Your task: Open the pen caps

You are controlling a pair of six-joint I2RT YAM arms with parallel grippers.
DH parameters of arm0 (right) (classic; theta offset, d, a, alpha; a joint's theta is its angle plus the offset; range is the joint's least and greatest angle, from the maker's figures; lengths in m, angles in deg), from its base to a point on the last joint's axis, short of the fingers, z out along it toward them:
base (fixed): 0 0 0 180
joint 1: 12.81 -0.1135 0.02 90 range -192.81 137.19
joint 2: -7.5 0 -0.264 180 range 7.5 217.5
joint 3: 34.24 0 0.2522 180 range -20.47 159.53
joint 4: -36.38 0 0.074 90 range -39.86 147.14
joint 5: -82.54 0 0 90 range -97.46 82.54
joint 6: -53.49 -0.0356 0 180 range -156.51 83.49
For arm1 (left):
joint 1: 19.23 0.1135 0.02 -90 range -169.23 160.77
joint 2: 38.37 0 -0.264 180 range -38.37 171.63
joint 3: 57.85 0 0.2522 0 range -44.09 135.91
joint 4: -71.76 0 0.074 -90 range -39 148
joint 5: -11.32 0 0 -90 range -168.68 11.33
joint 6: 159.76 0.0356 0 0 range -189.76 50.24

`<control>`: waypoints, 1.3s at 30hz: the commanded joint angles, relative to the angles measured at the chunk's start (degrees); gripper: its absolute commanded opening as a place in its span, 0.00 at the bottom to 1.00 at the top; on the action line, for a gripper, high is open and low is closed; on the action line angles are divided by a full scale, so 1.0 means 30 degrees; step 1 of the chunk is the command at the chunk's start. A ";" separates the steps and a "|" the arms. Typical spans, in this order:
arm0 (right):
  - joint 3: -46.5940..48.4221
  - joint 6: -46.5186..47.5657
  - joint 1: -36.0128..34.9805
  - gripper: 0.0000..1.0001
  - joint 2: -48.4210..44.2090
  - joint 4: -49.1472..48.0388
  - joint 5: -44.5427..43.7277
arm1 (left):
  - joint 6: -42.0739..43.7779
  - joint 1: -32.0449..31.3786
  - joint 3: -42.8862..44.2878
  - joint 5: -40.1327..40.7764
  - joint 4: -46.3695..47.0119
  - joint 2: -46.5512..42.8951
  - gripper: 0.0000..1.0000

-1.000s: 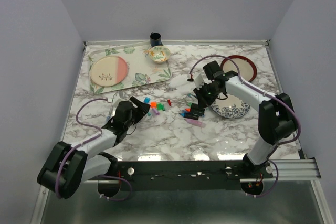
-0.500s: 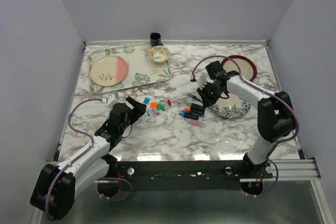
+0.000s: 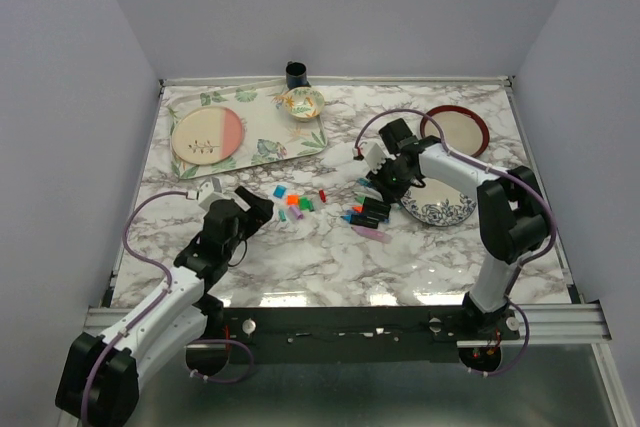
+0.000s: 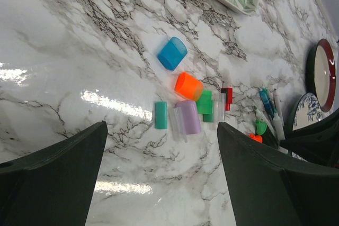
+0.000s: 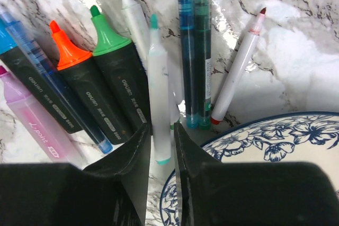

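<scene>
Several loose pen caps lie on the marble ahead of my left gripper (image 4: 161,137): blue (image 4: 172,53), orange (image 4: 188,86), teal (image 4: 160,115), purple (image 4: 188,116), green (image 4: 204,101) and red (image 4: 226,98). That gripper (image 3: 262,205) stands wide open with nothing in it, just short of the caps (image 3: 293,200). My right gripper (image 5: 161,126) sits over the uncapped pens (image 3: 365,212). Its jaws are narrowly parted around a white pen with a teal tip (image 5: 158,93), with a slim gap on the right side. Black highlighters with bare orange (image 5: 66,51) and green (image 5: 106,35) tips lie beside it.
A blue-patterned plate (image 3: 440,209) lies right next to the pens, under the right gripper's side (image 5: 275,141). A red-rimmed plate (image 3: 455,129) is behind it. At the back left, a leafy tray (image 3: 270,137) carries a pink-and-cream plate (image 3: 207,135) and a small bowl (image 3: 303,102); a dark cup (image 3: 296,74) stands behind.
My left arm has drawn back toward the near left and its jaws have opened wider. The right gripper's jaws have eased apart around the white pen and shifted slightly lower.
</scene>
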 commanded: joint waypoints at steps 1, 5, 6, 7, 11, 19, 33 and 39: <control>0.0502 0.0155 -0.0050 0.33 0.0523 -0.0537 -0.0827 | 0.0539 0.0173 -0.0065 0.0861 -0.0983 -0.0599 0.93; 0.0473 0.0096 -0.0050 0.36 0.0231 -0.0537 -0.0856 | 0.0919 0.0261 0.0052 0.1095 -0.1305 -0.0716 0.94; 0.0473 0.0096 -0.0021 0.37 0.0085 -0.0566 -0.0856 | 0.0949 0.0291 0.0226 0.1183 -0.1567 -0.0745 0.95; 0.0415 0.0096 -0.0050 0.37 -0.0206 -0.0595 -0.0856 | 0.1066 0.0320 0.0315 0.1300 -0.1773 -0.0688 0.95; 0.0210 0.0125 -0.0050 0.40 -0.1230 -0.0712 -0.0798 | 0.1739 0.0700 0.0959 0.1857 -0.2769 -0.0716 0.98; -0.0406 0.0125 -0.0050 0.44 -0.3986 -0.0596 0.1894 | 0.4577 0.2953 0.3536 0.2268 -0.4850 0.1331 0.98; -0.0699 0.0448 -0.0050 0.45 -0.6946 0.0487 0.6024 | 0.7453 0.5798 0.7492 0.3321 -0.5613 0.9268 0.77; -0.0729 0.0653 -0.0050 0.45 -0.7327 0.0781 0.6613 | 0.7630 0.6530 0.8195 0.3645 -0.6020 1.1231 0.70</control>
